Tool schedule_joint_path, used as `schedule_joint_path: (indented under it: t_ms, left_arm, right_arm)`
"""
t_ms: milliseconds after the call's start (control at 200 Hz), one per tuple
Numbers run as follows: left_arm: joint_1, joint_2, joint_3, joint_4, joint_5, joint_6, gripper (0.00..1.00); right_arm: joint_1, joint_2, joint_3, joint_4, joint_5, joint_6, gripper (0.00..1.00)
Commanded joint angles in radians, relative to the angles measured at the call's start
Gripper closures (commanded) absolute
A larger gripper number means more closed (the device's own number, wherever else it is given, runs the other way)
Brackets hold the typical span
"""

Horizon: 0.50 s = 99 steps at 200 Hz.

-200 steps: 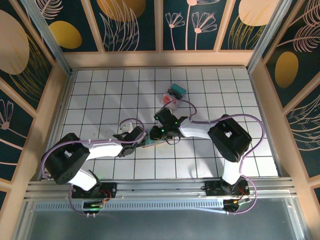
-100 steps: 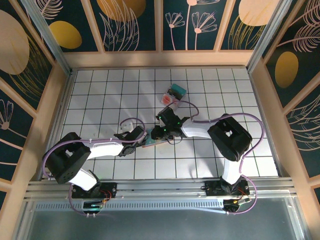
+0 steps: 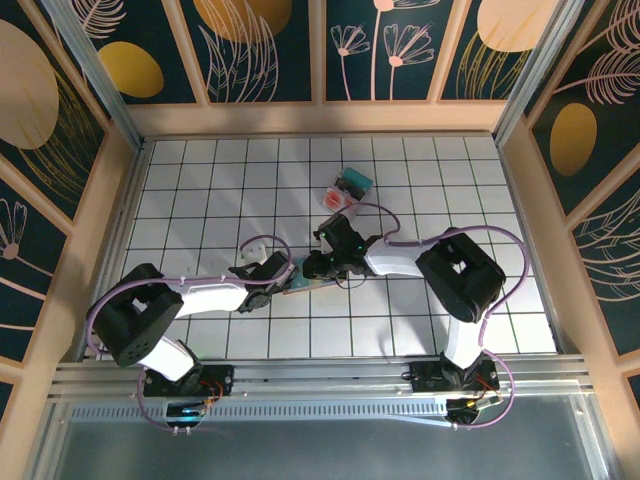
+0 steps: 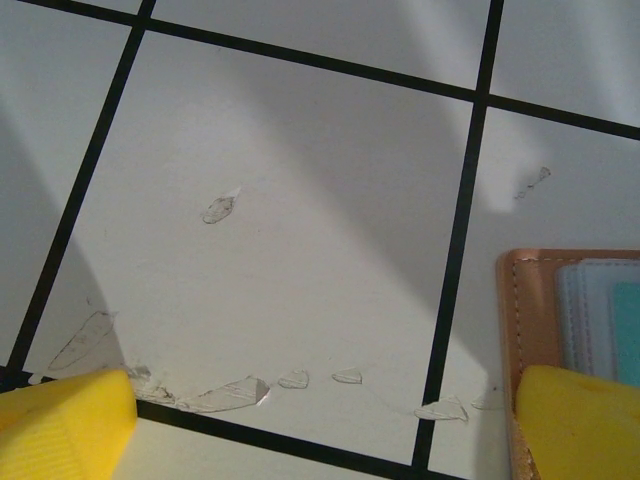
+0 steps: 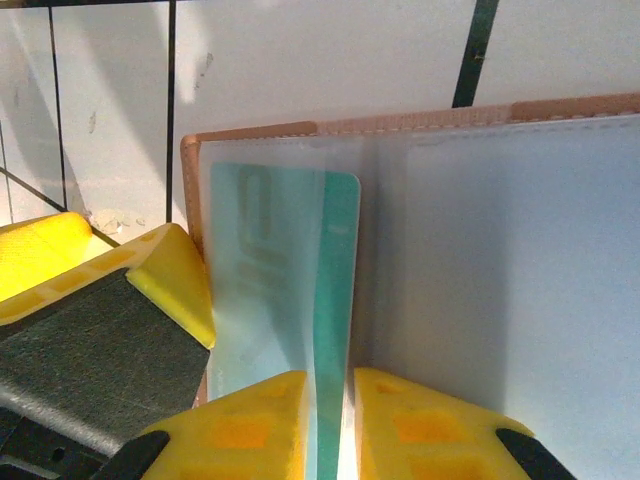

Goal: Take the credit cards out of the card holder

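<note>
The right gripper point(image 5: 333, 428) is almost closed. Its yellow fingertips are closing on the edge of one teal card point(image 5: 336, 260) in the open card holder point(image 5: 500, 300), which lies on the tiled table point(image 3: 200, 190) between the arms. The left gripper point(image 4: 320, 420) is spread wide, one fingertip point(image 4: 580, 425) on the holder's leather edge. Cloudy sleeves make it impossible to tell whether there are more cards.

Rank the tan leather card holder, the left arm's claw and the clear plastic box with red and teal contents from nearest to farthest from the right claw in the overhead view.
1. The tan leather card holder: directly under the right claw, which is closing on its teal card.
2. The left claw: just to its left.
3. The clear plastic box: farthest, well behind it.
</note>
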Motion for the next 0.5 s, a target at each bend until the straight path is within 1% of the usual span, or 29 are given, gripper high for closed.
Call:
schedule_joint_path:
  t_ms: [0,255,490]
  left_arm:
    - [0.012,0.074,-0.023,-0.004,0.087,0.01,0.01]
    - [0.012,0.076,-0.021,-0.004,0.088,0.014,0.01]
    - [0.012,0.082,-0.014,0.0,0.094,0.018,0.01]
  right_arm:
    - [-0.002,-0.052,0.005,0.067,-0.044,0.006,0.81]
    - [-0.004,-0.055,0.005,0.063,-0.025,0.002,0.8]
    - [-0.004,-0.032,0.006,0.106,-0.06,0.02,0.8]
